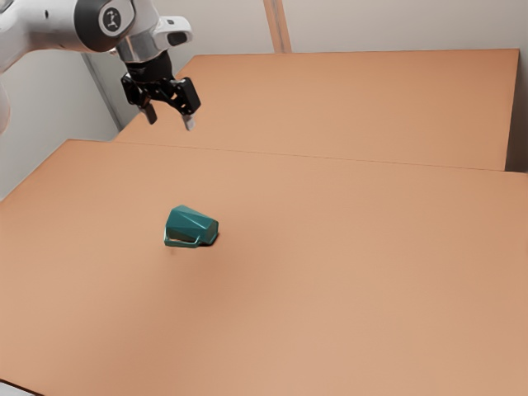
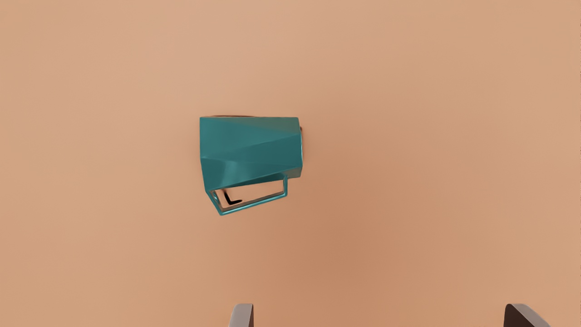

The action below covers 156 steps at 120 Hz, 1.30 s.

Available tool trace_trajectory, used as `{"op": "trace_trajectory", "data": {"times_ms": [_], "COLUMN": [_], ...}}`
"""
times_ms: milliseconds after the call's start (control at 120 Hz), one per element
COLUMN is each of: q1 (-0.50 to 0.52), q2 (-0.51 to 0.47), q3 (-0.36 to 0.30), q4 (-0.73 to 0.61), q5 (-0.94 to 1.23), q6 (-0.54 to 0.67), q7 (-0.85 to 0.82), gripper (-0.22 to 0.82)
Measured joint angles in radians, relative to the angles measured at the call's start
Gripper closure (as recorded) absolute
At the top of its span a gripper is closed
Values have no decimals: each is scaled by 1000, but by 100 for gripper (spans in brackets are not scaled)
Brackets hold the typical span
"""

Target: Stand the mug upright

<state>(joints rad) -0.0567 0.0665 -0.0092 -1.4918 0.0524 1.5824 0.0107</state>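
Your black two-finger claw (image 1: 170, 124) is wide, above the glossy teal faceted mug (image 2: 249, 147) on its side; likely stiff, slick, so pinch opposite body flats.

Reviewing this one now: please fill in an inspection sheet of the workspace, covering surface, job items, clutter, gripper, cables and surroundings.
Surface: plain orange-tan tabletop, with the mug resting on it.
Job's things: teal faceted mug lying on its side, not upright; its angular handle sticks out sideways.
Clutter: nothing seen.
Gripper: black two-finger gripper open above the table, apart from the mug, holding nothing.
Cables: nothing seen.
Surroundings: pale wall with a brown vertical strip.
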Motion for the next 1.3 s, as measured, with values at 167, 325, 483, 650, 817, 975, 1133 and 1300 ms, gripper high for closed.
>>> {"op": "trace_trajectory", "data": {"times_ms": [167, 325, 483, 650, 817, 975, 1133, 1300], "q1": [0, 15, 61, 124, 241, 429, 468, 477], "q2": [-7, -16, -61, -60, 37, 124, 163, 193], "q3": [5, 5, 5, 4, 3, 5, 5, 5], "q4": [0, -26, -182, -290, -306, -301, -300, -305], "q5": [1, -19, -106, -258, -385, -484, -553, -616], "q6": [-2, -8, 23, 69, 58, 55, 60, 66], "q7": [-7, -9, -11, 17, 104, 249, 403, 536], "gripper": [0, 0, 0, 0, 0, 0, 0, 0]}}
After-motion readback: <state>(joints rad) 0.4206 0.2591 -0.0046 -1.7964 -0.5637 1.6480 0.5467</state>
